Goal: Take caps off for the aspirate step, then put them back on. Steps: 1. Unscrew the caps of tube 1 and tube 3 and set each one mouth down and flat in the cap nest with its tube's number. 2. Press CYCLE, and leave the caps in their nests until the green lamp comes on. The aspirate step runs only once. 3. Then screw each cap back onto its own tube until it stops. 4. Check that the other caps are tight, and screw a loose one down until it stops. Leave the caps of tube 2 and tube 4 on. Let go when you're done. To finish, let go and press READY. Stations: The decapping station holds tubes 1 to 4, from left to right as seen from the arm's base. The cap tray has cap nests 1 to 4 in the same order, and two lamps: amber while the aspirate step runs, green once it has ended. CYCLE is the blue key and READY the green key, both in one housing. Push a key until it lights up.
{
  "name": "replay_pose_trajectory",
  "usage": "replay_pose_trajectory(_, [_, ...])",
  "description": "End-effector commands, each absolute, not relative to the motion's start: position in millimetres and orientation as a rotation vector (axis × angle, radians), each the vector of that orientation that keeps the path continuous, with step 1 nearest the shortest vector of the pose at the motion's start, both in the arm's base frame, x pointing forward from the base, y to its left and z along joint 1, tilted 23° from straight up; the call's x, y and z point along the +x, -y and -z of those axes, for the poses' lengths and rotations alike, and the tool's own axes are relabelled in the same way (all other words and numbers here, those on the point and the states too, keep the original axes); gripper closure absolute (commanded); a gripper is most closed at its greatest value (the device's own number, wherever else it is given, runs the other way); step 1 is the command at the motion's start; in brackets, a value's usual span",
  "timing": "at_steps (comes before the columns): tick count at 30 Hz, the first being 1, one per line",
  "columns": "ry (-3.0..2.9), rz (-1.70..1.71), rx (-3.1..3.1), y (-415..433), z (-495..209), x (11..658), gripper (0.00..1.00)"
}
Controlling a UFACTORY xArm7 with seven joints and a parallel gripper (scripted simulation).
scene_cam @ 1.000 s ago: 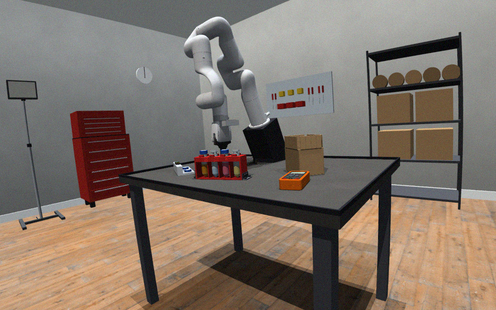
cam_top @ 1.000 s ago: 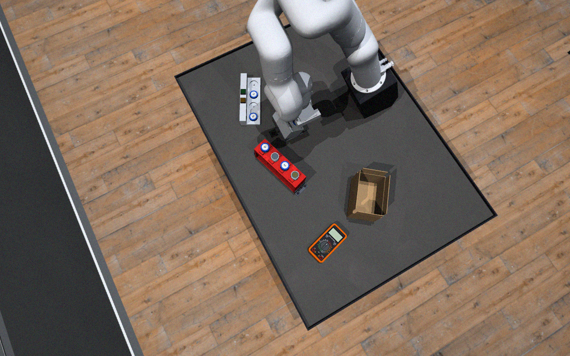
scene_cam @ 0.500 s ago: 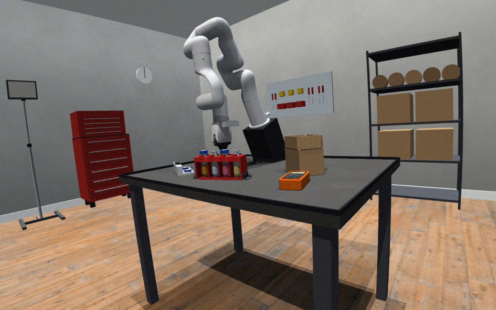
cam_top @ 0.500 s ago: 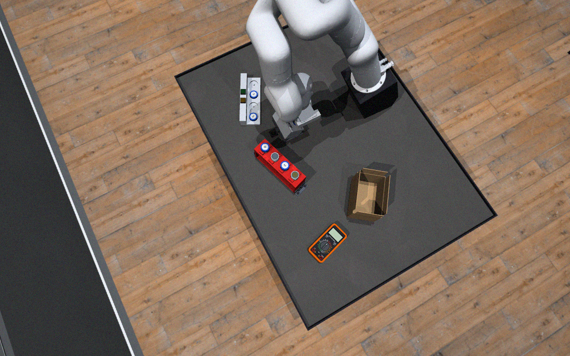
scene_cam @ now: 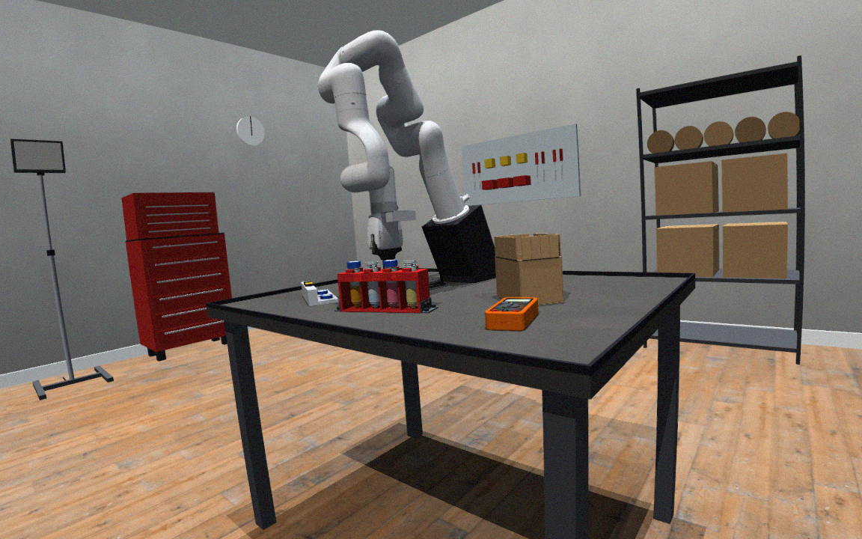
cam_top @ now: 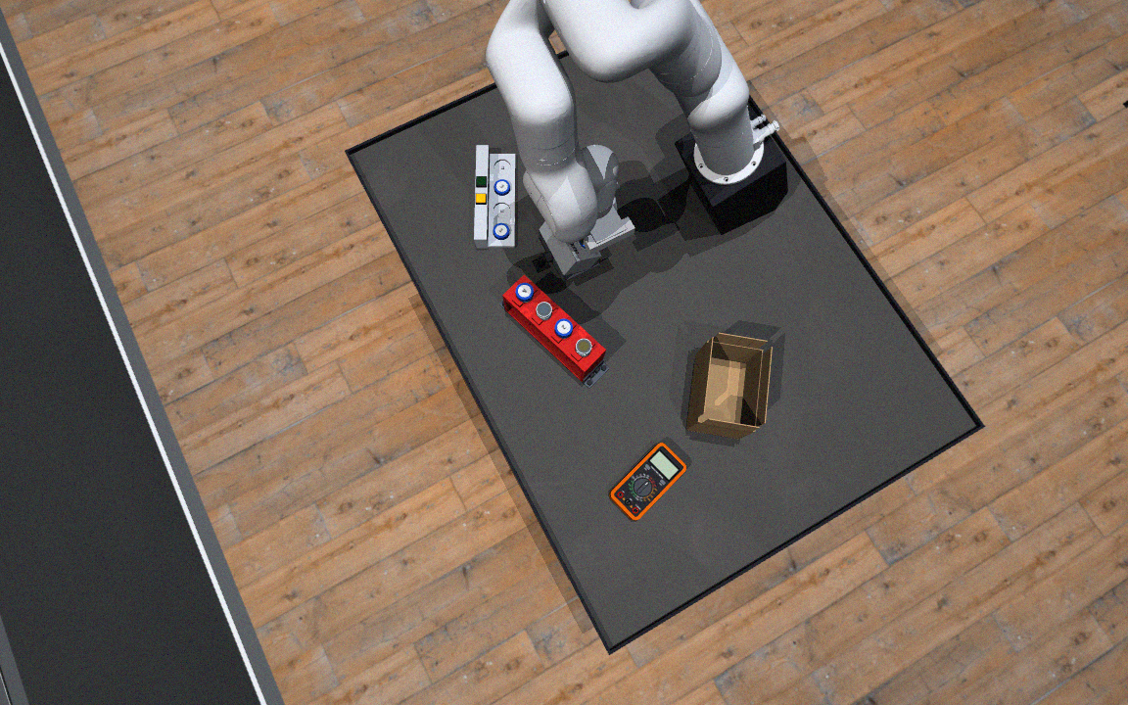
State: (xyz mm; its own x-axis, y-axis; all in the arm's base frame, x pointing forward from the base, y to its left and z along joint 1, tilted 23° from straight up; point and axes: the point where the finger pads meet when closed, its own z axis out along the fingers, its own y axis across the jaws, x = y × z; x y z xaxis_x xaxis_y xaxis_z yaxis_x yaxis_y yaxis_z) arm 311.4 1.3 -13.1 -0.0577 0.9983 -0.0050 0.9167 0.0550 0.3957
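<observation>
The red decapping station (cam_top: 554,328) holds four tubes. Tube 1 (cam_top: 583,347) and tube 3 (cam_top: 543,310) stand open; tube 2 (cam_top: 564,328) and tube 4 (cam_top: 524,292) wear blue caps. The white cap tray (cam_top: 494,196) holds a blue cap in nest 1 (cam_top: 501,230) and another in nest 3 (cam_top: 501,185). Its amber lamp (cam_top: 480,199) is lit and its green lamp (cam_top: 480,181) is dark. My gripper (cam_top: 570,260) is shut and empty, pointing down low over the table between tray and station. It hides the key housing. In the side view my gripper (scene_cam: 375,251) is behind the station (scene_cam: 384,290).
An open cardboard box (cam_top: 728,386) stands to the right of the station. An orange multimeter (cam_top: 647,481) lies near the table's front. The arm's black base (cam_top: 731,179) is at the back.
</observation>
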Motion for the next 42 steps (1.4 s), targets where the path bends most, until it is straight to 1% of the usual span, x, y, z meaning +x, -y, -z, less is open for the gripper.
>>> replay_pose_trajectory(1, [-2.057,-0.422,1.939,-1,10,311,1.00])
replay_pose_trajectory(10, [-2.056,-0.422,1.939,-1,-15,301,1.00])
replay_pose_trajectory(17, [-2.056,-0.422,1.939,-1,-16,300,1.00])
replay_pose_trajectory(18, [-2.128,-0.403,1.846,5,-18,306,0.00])
replay_pose_trajectory(26, [-2.490,-0.272,1.206,41,-31,345,0.00])
replay_pose_trajectory(28, [-2.549,-0.240,1.052,49,-34,354,0.00])
replay_pose_trajectory(30, [-2.549,-0.240,1.052,49,-34,354,0.00])
replay_pose_trajectory(35, [-2.676,-0.141,0.577,74,-43,381,0.00])
replay_pose_trajectory(42, [-2.684,-0.138,0.549,111,-56,421,0.00])
